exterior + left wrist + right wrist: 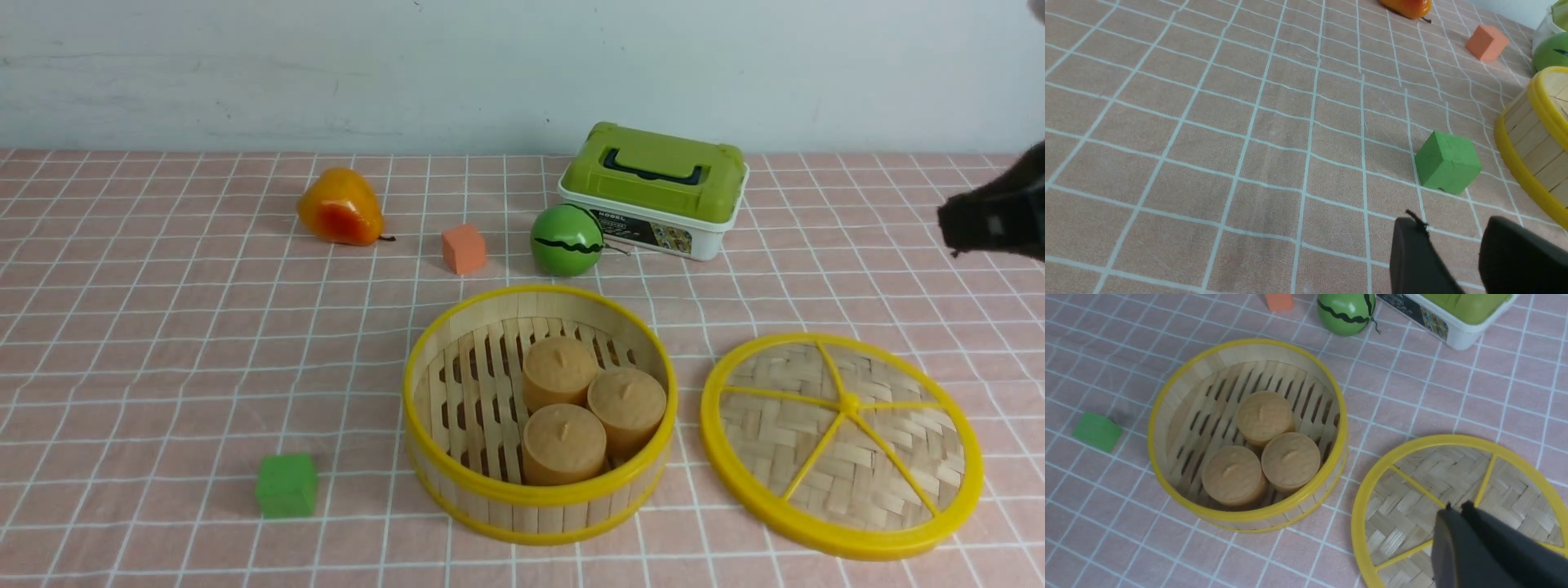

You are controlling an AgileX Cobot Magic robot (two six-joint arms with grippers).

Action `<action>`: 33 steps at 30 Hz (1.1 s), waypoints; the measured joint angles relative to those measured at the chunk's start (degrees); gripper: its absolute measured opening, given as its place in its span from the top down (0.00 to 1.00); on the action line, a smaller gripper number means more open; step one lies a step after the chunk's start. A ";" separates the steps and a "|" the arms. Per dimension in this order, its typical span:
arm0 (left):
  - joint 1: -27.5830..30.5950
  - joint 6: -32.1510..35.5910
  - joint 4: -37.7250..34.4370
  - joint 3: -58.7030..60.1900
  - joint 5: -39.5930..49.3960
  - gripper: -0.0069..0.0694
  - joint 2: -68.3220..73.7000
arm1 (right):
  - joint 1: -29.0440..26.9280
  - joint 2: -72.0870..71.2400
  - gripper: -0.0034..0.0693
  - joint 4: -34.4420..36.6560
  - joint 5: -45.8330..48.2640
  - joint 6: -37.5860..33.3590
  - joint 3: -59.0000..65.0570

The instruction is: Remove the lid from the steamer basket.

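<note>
The steamer basket [539,494] stands uncovered in the middle of the checked cloth, and three tan round buns [563,408] sit on its slatted floor. To its right the lid [784,425] lies flat on the cloth, apart from the basket, spokes and knob facing up. My right gripper [1455,506] is shut and empty, hovering high over the lid's [1404,490] side of the cloth; in the front view it [951,220] shows at the right edge. My left gripper [1453,224] is open over bare cloth, left of the basket's wall [1535,134], and holds nothing.
A green cube [286,484] lies left of the basket, close to my left gripper. Behind the basket are an orange cube [463,248], a green striped ball [566,239], a white box with a green lid [657,188] and an orange pear [339,207].
</note>
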 joint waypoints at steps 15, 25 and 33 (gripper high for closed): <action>0.00 0.00 0.00 0.00 0.00 0.60 0.00 | 0.00 -38.31 0.97 0.73 -8.73 -0.15 22.58; 0.00 0.00 0.00 0.00 0.00 0.60 0.00 | 0.00 -46.61 0.96 0.77 -4.45 -0.17 23.87; 0.00 0.00 0.00 0.00 0.00 0.60 0.00 | 0.00 -47.06 0.95 -1.34 -6.44 -0.17 25.40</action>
